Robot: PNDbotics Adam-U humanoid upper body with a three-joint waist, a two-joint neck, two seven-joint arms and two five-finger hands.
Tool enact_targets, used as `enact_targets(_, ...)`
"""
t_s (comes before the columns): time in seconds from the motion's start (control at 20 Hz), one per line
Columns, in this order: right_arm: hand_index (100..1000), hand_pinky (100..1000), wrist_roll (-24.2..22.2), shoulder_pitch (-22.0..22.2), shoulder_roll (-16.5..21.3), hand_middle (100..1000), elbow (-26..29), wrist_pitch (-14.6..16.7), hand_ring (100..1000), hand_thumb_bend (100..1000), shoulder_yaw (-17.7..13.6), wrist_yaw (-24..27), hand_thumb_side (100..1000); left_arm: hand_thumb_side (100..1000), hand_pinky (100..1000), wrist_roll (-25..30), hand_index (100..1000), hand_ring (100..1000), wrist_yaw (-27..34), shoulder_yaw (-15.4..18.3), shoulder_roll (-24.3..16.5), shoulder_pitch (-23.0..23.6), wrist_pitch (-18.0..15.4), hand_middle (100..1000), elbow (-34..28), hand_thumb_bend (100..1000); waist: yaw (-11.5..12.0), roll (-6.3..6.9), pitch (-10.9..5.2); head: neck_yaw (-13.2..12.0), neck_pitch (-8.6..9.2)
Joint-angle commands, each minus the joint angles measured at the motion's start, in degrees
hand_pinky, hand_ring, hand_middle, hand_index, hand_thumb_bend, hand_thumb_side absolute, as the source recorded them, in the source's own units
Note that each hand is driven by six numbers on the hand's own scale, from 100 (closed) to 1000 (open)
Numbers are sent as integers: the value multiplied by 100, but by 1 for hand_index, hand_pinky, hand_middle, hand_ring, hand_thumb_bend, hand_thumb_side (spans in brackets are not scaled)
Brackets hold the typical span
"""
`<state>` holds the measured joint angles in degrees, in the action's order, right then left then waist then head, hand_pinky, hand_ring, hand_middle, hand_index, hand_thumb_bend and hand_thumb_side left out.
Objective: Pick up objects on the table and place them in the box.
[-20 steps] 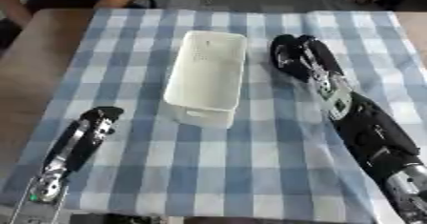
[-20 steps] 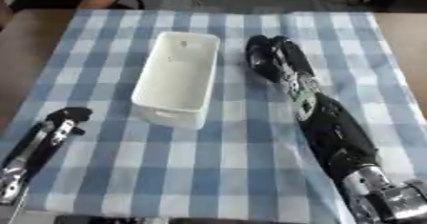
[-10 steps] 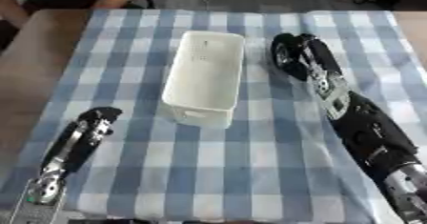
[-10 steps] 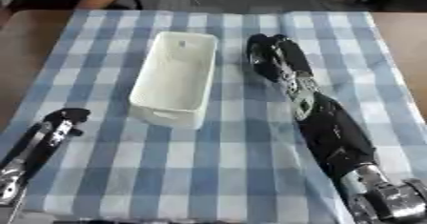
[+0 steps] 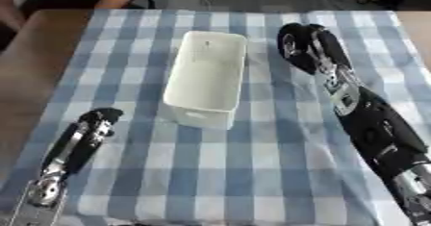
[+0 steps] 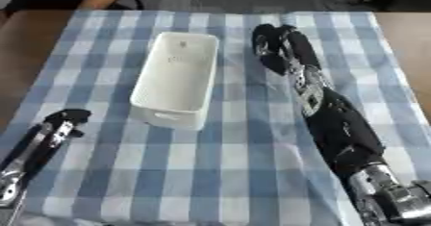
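A long white box (image 5: 206,76) stands in the middle of the blue-and-white checked cloth, and its inside looks bare. My right hand (image 5: 305,47) lies on the cloth just right of the box's far end. Its fingers stretch away from me with the tips bent down, and I see nothing in them. My left hand (image 5: 94,123) rests low at the near left, apart from the box, fingers relaxed and holding nothing. I can make out no loose objects on the cloth.
The checked cloth (image 5: 252,172) covers most of the table. Bare brown tabletop (image 5: 33,76) shows along the left side and at the far right corner (image 6: 412,28). My right forearm (image 6: 336,124) lies along the cloth's right half.
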<state>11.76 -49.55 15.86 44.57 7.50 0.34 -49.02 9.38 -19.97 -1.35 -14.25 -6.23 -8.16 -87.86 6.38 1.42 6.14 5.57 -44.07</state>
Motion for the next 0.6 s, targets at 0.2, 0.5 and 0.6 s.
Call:
enact_targets(0.2, 688, 790, -316, 84, 260, 688, 1132, 97, 627, 100, 243, 67, 642, 1000, 679, 19, 806, 776, -11, 6, -58, -58, -4, 801, -81, 1000, -23, -4, -121, 10, -4)
enact_targets(0.5, 690, 792, -497, 61, 266, 690, 1355, 53, 628, 100, 312, 101, 644, 1000, 679, 21, 806, 776, -9, 6, -60, -59, -5, 801, -75, 1000, -19, 1, -131, 26, -4)
enact_targets(0.6, 690, 792, -519, 55, 264, 690, 1374, 48, 628, 100, 320, 103, 645, 1000, 679, 24, 806, 776, -10, 6, -59, -60, -5, 801, -71, 1000, -15, -1, -130, 23, -4)
